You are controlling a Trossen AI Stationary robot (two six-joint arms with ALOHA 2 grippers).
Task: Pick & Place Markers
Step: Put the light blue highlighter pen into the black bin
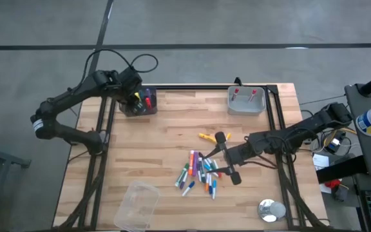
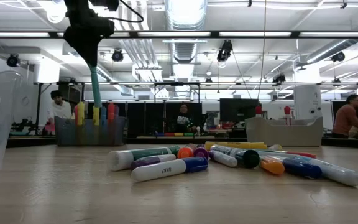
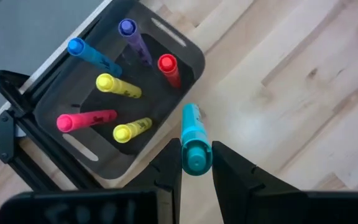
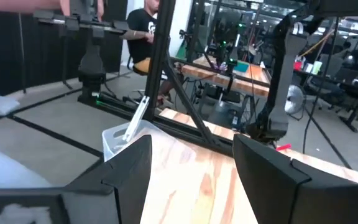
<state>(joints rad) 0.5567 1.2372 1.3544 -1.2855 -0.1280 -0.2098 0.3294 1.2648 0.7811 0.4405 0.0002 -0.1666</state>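
Several markers (image 1: 198, 171) of mixed colours lie loose in a pile on the wooden table (image 1: 172, 142), also seen in the low view (image 2: 185, 163). A dark bin (image 3: 55, 124) at the far left holds several markers standing up. My left gripper (image 3: 196, 158) hangs over that bin's edge, shut on a teal marker (image 3: 191, 127). My right gripper (image 1: 219, 158) is open above the pile, pointing level toward the table's left, with nothing between its fingers (image 4: 129, 168). My left gripper pinches the teal marker's upper end (image 3: 196, 154) between its two fingers, coming from above and pointing steeply down. The marker (image 2: 96, 87) hangs below the fingers, nearly upright. Its lower end (image 3: 190, 112) is clear of the table, right beside the dark bin's rim.
A grey bin (image 1: 247, 101) with two red-tipped markers stands at the far right. A clear plastic container (image 1: 137, 205) sits at the near left, and a round metal thing (image 1: 271, 210) at the near right. Two yellow markers lie apart from the pile. People sit beyond the table.
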